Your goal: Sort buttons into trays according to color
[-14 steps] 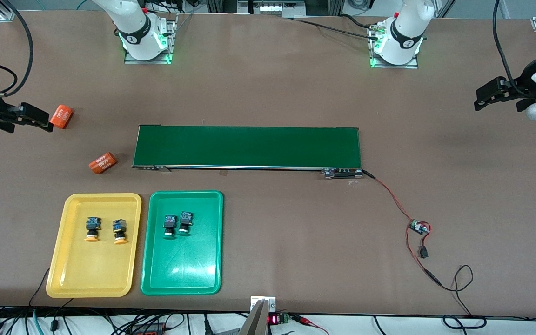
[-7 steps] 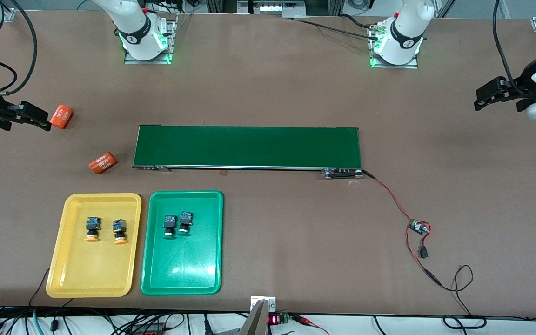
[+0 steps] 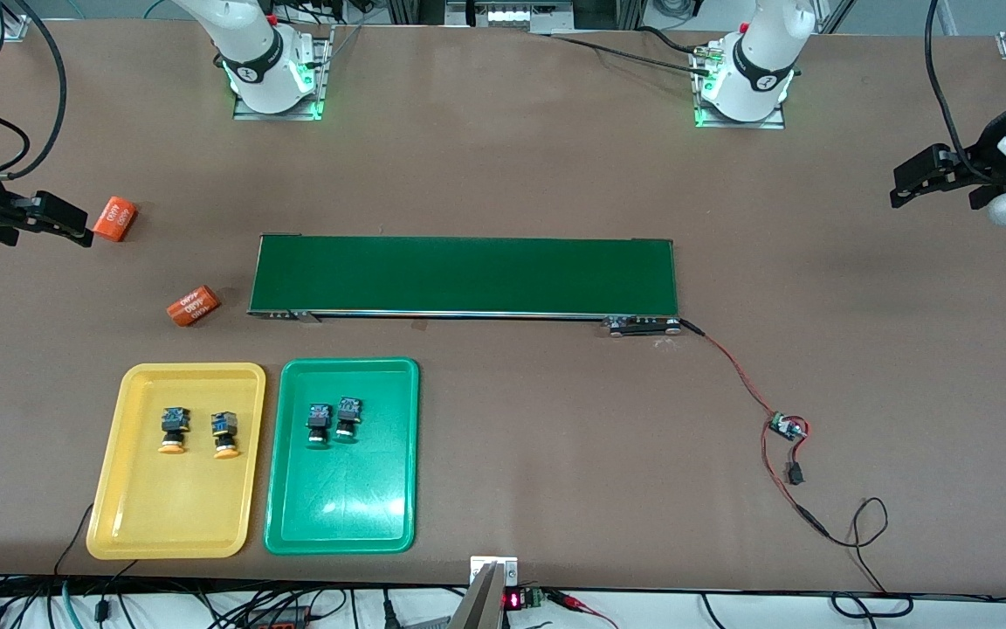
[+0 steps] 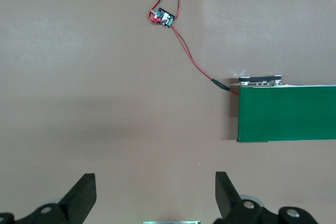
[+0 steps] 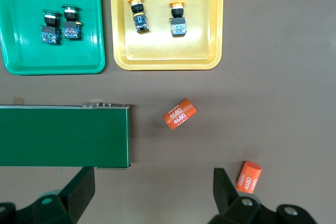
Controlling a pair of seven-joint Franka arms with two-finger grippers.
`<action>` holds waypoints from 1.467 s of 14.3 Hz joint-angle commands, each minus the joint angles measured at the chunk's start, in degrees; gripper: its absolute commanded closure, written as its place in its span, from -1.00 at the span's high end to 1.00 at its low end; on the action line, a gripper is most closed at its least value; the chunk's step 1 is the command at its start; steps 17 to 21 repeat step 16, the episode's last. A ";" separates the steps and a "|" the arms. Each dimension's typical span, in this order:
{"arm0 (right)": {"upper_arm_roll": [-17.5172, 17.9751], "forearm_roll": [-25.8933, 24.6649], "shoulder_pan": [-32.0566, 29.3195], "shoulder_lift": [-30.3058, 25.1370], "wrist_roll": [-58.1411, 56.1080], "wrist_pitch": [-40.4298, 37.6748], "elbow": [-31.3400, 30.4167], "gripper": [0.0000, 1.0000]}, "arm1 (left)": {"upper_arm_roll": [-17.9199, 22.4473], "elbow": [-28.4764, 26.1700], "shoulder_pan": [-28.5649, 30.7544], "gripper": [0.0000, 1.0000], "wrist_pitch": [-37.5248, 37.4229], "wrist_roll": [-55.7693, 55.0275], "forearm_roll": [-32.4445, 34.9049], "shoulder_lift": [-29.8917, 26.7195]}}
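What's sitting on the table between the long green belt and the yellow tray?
One orange cylinder printed "4680" lies between the conveyor belt and the yellow tray; otherwise bare tabletop. Front and right wrist views show it.

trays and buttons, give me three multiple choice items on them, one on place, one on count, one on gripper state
1. Where are the green buttons?
A. on the conveyor
B. in the green tray
C. in the yellow tray

2. How many buttons lie in the yellow tray?
A. one
B. two
C. four

3. How is the left gripper?
A. open, holding nothing
B. shut on a button
C. shut on a cylinder

Answers:
1 B, both green-capped buttons sit side by side in the green tray.
2 B, two yellow buttons lie there.
3 A, its fingers stand wide apart over bare table.
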 commanded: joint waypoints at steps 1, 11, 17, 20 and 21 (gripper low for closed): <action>1.06 -0.69 -1.06 0.13 0.48 0.41 -0.18 1.00 | 0.12 1.18 0.35 1.00 -1.28 1.01 -0.78 0.05; 2.65 -0.07 -4.23 -0.83 0.13 -4.05 1.58 1.00 | 0.12 1.18 0.27 1.00 -1.37 1.01 -0.78 0.05; 3.00 0.02 -4.06 -1.27 0.83 -5.56 1.67 1.00 | 0.04 1.27 0.27 1.00 -1.37 1.01 -0.78 0.05; 3.00 0.02 -4.06 -1.27 0.83 -5.56 1.67 1.00 | 0.04 1.27 0.27 1.00 -1.37 1.01 -0.78 0.05; 3.00 0.02 -4.06 -1.27 0.83 -5.56 1.67 1.00 | 0.04 1.27 0.27 1.00 -1.37 1.01 -0.78 0.05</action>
